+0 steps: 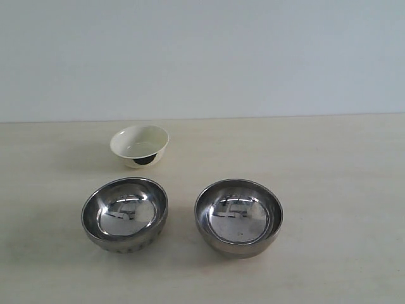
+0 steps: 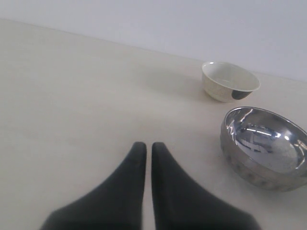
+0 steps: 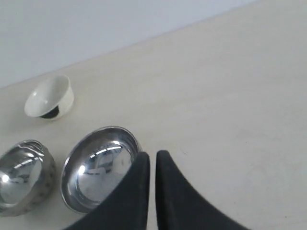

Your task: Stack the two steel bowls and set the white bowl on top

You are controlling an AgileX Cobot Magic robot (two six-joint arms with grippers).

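Plainly my left claw (image 2: 148,146) and right claw (image 3: 152,154) are both clenched, empty; the steel bowls (image 1: 124,214) (image 1: 238,216) look stiff and slick (pinch the rim), the white bowl (image 1: 140,144) likely chips.

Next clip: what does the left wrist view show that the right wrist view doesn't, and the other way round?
Only the left wrist view: the left gripper, shut and empty. Only the right wrist view: the right gripper, also shut and empty, and the right steel bowl. Both: the white bowl, the left steel bowl and the table. The bowls stand upright and unstacked.
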